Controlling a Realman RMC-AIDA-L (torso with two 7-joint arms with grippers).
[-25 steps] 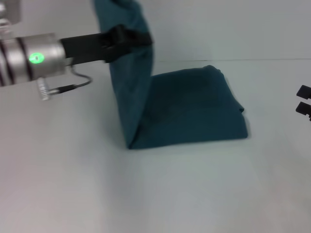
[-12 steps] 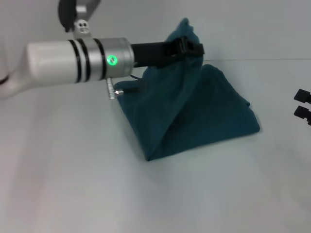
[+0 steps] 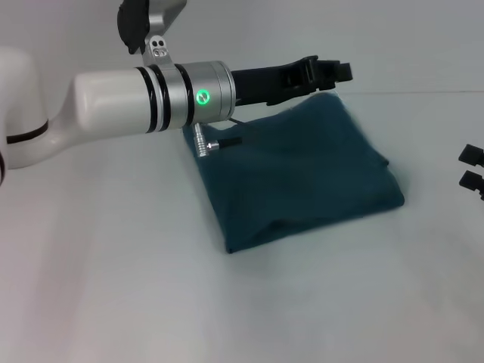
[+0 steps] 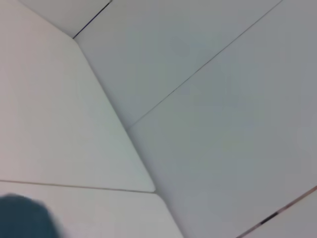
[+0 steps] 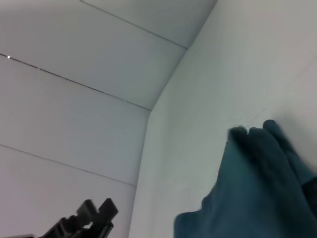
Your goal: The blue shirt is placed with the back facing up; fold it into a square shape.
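- The blue shirt (image 3: 299, 174) lies folded into a thick, roughly four-sided pad near the middle of the bench (image 3: 113, 287), toward its far edge. One corner points at the near edge, and the far corner sits under the tip of the left arm.
- The cloth is soft, matt, plain teal knit. The top layer lies mostly flat with shallow ripples, and the near and right edges are rounded, puffy folds, not sharp creases. No lettering shows on the upward face.
- The outline is more a skewed rhombus than a clean square, and the right corner bulges a little.
- The left gripper (image 3: 327, 73) reaches across the shirt's far corner, well above the cloth. Its black jaws look parted and no fabric is visibly pinched between them, so I judge the top layer is already let go.
- The arm behind it is a smooth white and brushed-metal cylinder with a lit green ring, and a small metal cable plug hangs under it over the shirt's left edge.
- The right gripper (image 3: 472, 170) sits at the bench's right edge, well apart from the shirt and holding nothing. I cannot tell how far its jaws stand apart.
- Step in hand, as I judge it: the end of the last fold, with the flap laid over.
- The next move likely calls for moving the left gripper clear of the shirt. Then, if anything, the skewed edges need squaring.
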